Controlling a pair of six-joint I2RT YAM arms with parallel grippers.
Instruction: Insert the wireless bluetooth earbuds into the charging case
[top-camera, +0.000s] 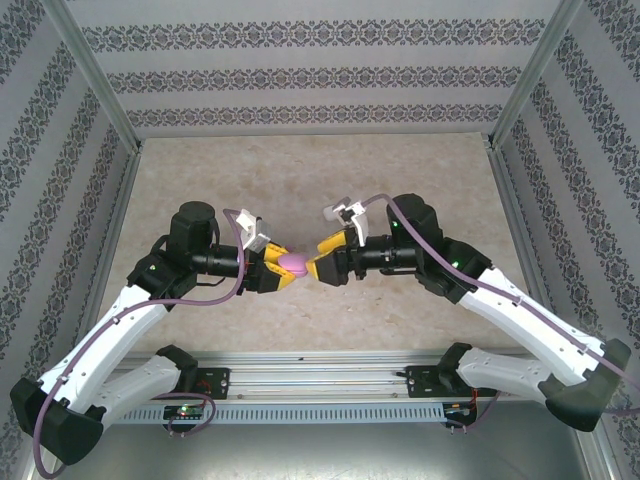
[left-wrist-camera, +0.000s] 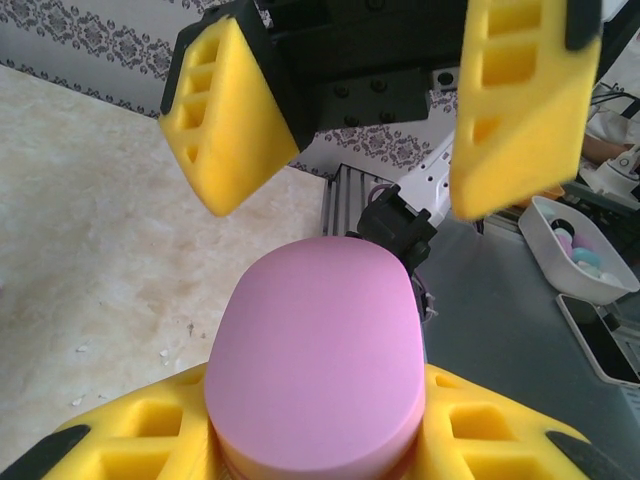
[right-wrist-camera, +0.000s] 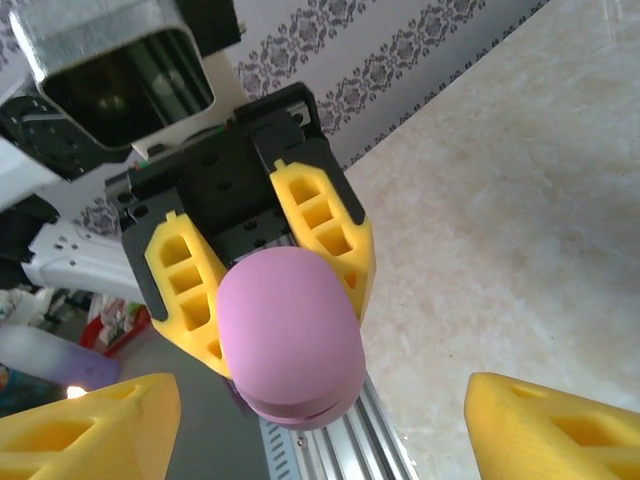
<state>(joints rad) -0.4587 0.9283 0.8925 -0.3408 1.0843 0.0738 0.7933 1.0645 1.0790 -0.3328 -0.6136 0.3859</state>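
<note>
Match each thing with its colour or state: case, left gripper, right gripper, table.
Things:
1. case
2. left gripper
3. right gripper
4. table

Colour or state:
A. open, holding nothing
B. beige, marbled
C. pink
D. shut on the case

Pairs: 1-C, 2-D, 3-A, 4-B

Left pincer (top-camera: 281, 266) and right pincer (top-camera: 319, 262) block mid-worktop (top-camera: 310, 170), pink case (top-camera: 295, 262) between them; 10 to 2 o'clock lies bare.
</note>
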